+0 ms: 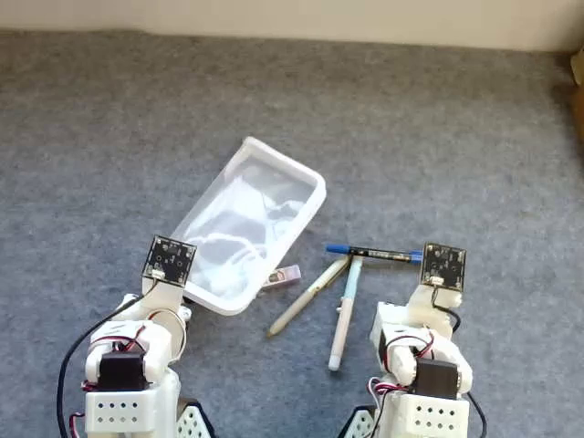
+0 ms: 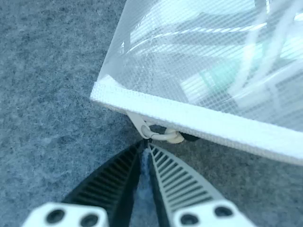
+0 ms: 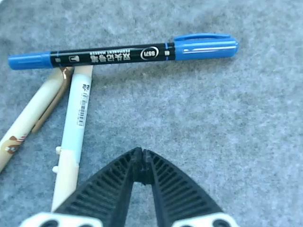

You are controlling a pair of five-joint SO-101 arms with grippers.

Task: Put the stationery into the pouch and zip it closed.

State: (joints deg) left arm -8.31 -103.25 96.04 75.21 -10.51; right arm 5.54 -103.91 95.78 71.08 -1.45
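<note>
Here the soft mesh pouch (image 1: 246, 224) lies left, and the pens (image 1: 344, 315) right of it look light and stiff; take one mid-barrel. The left end effector (image 2: 147, 142) is clenched by the zipper pull (image 2: 161, 135), the right end effector (image 3: 142, 156) clenched empty.

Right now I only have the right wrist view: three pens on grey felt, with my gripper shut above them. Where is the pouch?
Observer: The pouch lies flat on the left arm's side of the blue marker. Its near edge is just ahead of that arm.
Operator: Is any stationery loose besides my three pens?
Observer: Yes. A small pinkish item lies between the pouch's near edge and the cream pen.
</note>
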